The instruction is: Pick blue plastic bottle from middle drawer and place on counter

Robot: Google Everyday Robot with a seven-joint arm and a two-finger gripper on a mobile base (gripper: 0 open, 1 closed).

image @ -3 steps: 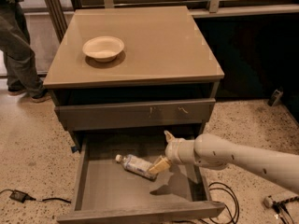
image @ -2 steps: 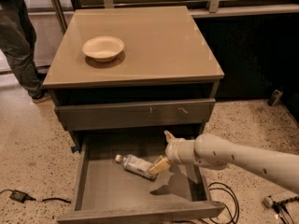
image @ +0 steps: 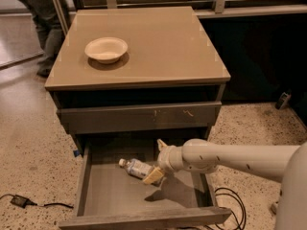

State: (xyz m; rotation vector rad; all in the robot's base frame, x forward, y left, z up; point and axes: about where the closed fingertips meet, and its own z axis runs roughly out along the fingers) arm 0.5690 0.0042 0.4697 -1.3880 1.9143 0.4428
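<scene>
The blue plastic bottle, clear with a pale label and white cap, lies on its side on the grey floor of the open middle drawer. My gripper reaches into the drawer from the right, just at the bottle's base end. It is open, with one tan fingertip up behind the bottle and the other low against its base. The glossy tan counter tops the cabinet above.
A white bowl sits on the counter's left part. The shut drawer front with scratch marks is just above my arm. A person's legs stand at the back left. Cables lie on the floor at left and right.
My arm has moved a little left and down; the bottle has barely moved. The person at the back left has shifted position.
</scene>
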